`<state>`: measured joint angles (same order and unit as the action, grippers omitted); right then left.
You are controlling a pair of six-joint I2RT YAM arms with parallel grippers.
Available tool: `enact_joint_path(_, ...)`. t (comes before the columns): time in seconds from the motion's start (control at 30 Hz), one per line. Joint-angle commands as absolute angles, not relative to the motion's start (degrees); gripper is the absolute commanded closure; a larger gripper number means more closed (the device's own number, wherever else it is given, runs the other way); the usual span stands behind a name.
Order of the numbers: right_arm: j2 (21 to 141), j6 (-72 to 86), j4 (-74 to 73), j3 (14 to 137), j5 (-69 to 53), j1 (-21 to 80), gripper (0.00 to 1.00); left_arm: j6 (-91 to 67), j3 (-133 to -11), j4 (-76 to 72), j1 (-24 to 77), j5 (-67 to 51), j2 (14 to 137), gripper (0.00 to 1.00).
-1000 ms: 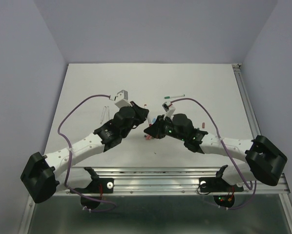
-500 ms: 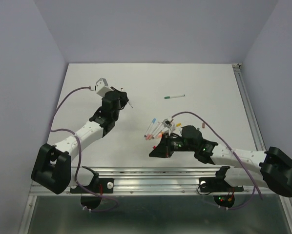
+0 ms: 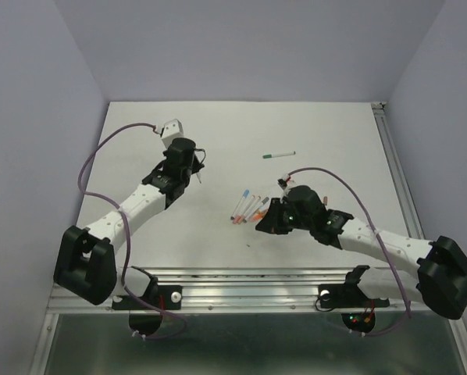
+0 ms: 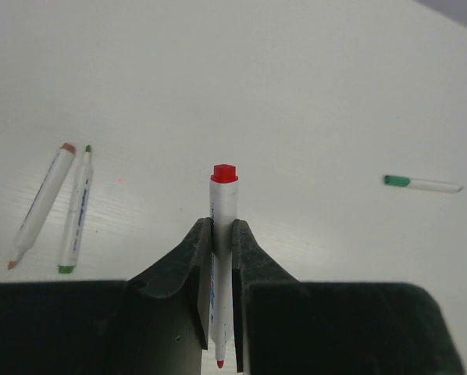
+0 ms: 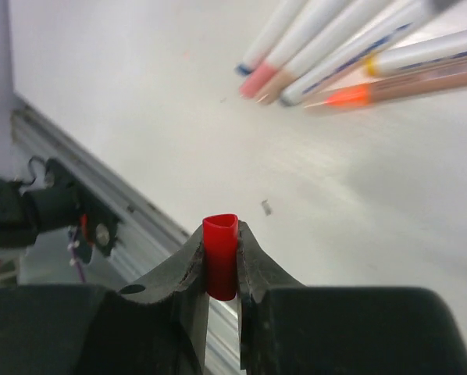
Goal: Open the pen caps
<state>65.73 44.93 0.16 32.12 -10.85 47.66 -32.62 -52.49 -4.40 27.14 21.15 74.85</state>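
Wrist views: left jaws pinch a red pen [image 4: 224,207], right jaws pinch a red cap [image 5: 220,254]

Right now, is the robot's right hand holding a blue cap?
No, the right gripper is pinching a red cap between its fingers.

Overhead, we look down from behind on the table [image 3: 335,133] | left wrist, close, shares the green-ended pen [image 3: 279,155] | right wrist, low, shares the pen cluster [image 3: 249,207]
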Motion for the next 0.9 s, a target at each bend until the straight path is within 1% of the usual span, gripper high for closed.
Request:
enact_joint_path(0.0, 67.76, 39.91, -13.5, 38.93, -1.78, 40.11, 0.99, -27.6, -53.61, 7.63, 26.81, 24.69, 79.36, 1.0)
enact_joint_path(0.13, 68.12, 37.89, -19.67, 41.22, 7.1, 35.78, 0.99, -28.65, -54.84, 10.72, 26.81, 24.87, 83.14, 1.0)
enact_joint_path(0.3, 69.95, 36.92, -23.73, 42.36, 16.15, 30.95, 0.99, -28.13, -57.38, 12.91, 26.72, 27.15, 87.96, 1.0)
enact_joint_path(0.4, 72.5, 36.39, -24.26, 43.15, 18.54, 27.96, 0.99, -28.39, -59.06, 15.28, 26.72, 28.82, 91.57, 1.0)
enact_joint_path(0.57, 78.56, 34.72, -23.38, 44.91, 18.72, 25.58, 0.99, -28.92, -61.26, 17.58, 26.72, 29.79, 95.18, 0.99)
enact_joint_path(0.6, 79.18, 34.63, -23.2, 45.43, 18.55, 25.23, 0.99, -28.74, -61.52, 17.84, 26.72, 29.79, 95.45, 0.97)
enact_joint_path(0.7, 81.47, 34.28, -23.55, 45.97, 17.93, 24.26, 0.99, -28.74, -61.87, 18.63, 26.72, 30.49, 95.8, 0.88)
enact_joint_path(0.73, 81.82, 34.28, -23.29, 45.97, 17.58, 24.26, 0.97, -28.74, -61.87, 18.72, 26.72, 30.5, 95.63, 0.82)
enact_joint_path(0.8, 82.18, 34.01, -22.85, 45.7, 17.14, 24.0, 0.93, -28.65, -61.79, 18.81, 26.63, 30.59, 95.36, 0.76)
enact_joint_path(0.83, 82.26, 34.01, -22.76, 45.53, 16.79, 23.99, 0.86, -28.48, -61.7, 18.81, 26.72, 30.5, 95.27, 0.7)
enact_joint_path(0.87, 82.35, 34.1, -22.76, 45.53, 16.79, 23.91, 0.82, -28.3, -61.61, 18.81, 26.72, 30.41, 95.19, 0.69)
